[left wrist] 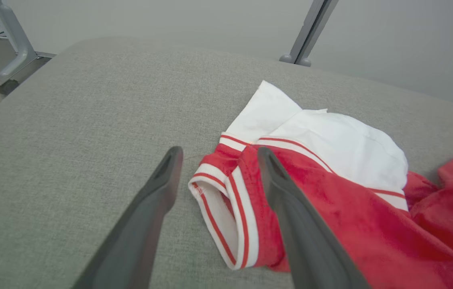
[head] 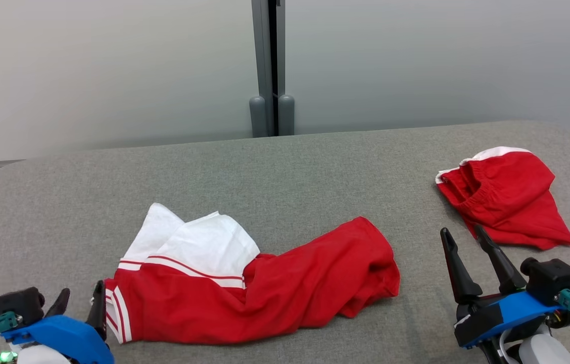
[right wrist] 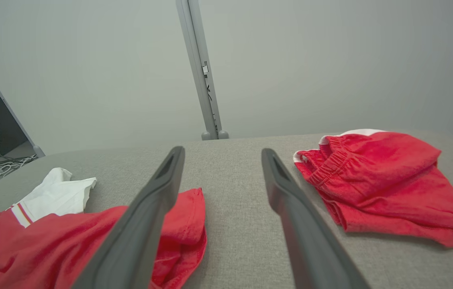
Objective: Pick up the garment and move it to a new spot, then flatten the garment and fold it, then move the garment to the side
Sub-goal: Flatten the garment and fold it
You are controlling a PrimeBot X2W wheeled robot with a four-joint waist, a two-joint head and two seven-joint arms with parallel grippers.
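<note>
The garment (head: 265, 288), a red top with a white part and striped trim, is lying crumpled on the near, left-of-centre part of the grey cloth-covered surface (head: 285, 167), with its red body being trailed toward the right and its white part being bunched toward the far side. The left gripper (head: 83, 288) is being held low at the garment's left end with its two dark fingers spread wide. In the left wrist view the striped edge is being straddled, one finger over red cloth and the other over bare surface, and nothing is being pinched. Judging by this, the garment is being treated as set down at its spot, with flattening not yet done, since folds and a doubled-over trim are being shown. The right gripper (head: 463, 233) is being kept equally wide and empty at the near right, between the garment's right end and a separate red piece (head: 507, 207) with an elastic waistband, which is being left at the far right, well apart. The surface is being presented as a padded top with rounded corners. Behind it pale wall panels (head: 113, 76) are being divided by a grey upright post (head: 270, 60).
</note>
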